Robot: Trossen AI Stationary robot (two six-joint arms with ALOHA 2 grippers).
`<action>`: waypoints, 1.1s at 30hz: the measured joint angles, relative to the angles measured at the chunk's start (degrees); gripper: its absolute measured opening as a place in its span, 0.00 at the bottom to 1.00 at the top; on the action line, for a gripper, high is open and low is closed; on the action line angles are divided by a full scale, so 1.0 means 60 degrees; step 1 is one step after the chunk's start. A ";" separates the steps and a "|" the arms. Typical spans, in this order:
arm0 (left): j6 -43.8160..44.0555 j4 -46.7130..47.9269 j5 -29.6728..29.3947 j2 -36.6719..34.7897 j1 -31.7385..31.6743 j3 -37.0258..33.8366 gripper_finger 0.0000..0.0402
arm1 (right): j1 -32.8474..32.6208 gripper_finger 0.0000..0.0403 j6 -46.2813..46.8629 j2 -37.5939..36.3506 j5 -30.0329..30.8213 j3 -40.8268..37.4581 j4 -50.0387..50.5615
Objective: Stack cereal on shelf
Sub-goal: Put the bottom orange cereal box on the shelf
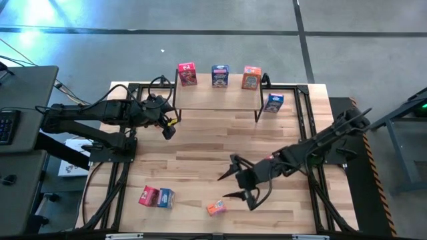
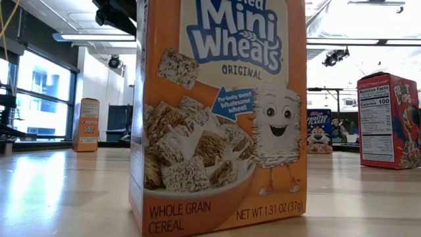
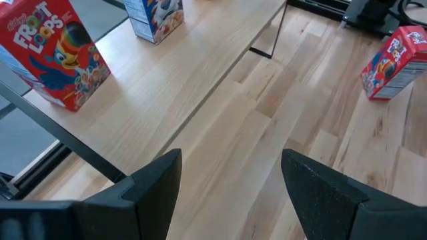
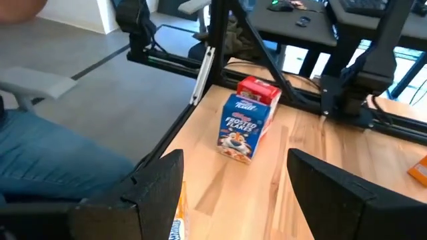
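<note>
The light wooden shelf on thin black legs [image 1: 217,99] stands at the table's far edge. Three small cardboard boxes line its far side: pink-red [image 1: 187,74], blue [image 1: 220,75], orange [image 1: 251,77]. Its near strip lies bare. A blue box [image 1: 273,102] stands just right of the shelf's right legs. The broad middle of the wooden tabletop [image 1: 200,160] is open. Along the near edge stand a touching pink-red and blue pair [image 1: 156,197] and an orange box [image 1: 215,208].

Shelf [image 1: 217,100]: three cereal boxes [image 1: 220,75] upright.
Table [image 1: 200,167]: apparently six boxes [image 1: 157,197], one beside the shelf.
</note>
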State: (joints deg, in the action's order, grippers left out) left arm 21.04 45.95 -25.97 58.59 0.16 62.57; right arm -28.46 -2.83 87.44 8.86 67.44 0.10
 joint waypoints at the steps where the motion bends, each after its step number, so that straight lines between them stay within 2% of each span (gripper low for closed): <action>1: 0.0000 0.0004 0.0001 0.0001 0.0000 0.0000 0.62 | -0.0015 0.65 0.0001 0.0077 -0.0052 0.0000 -0.0017; 20: 0.0000 -0.0004 -0.0001 0.0003 -0.0004 0.0000 0.62 | -0.0108 0.65 0.0789 0.1295 -0.1005 0.0000 -0.0326; 33: -0.0004 -0.0003 -0.0001 -0.0001 -0.0004 -0.0004 0.62 | -0.0516 0.65 0.1225 0.2129 -0.0617 0.0000 -0.0632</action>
State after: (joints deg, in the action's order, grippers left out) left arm 21.02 45.94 -25.98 58.59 0.14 62.54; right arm -31.56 4.52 100.22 5.16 67.44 -3.70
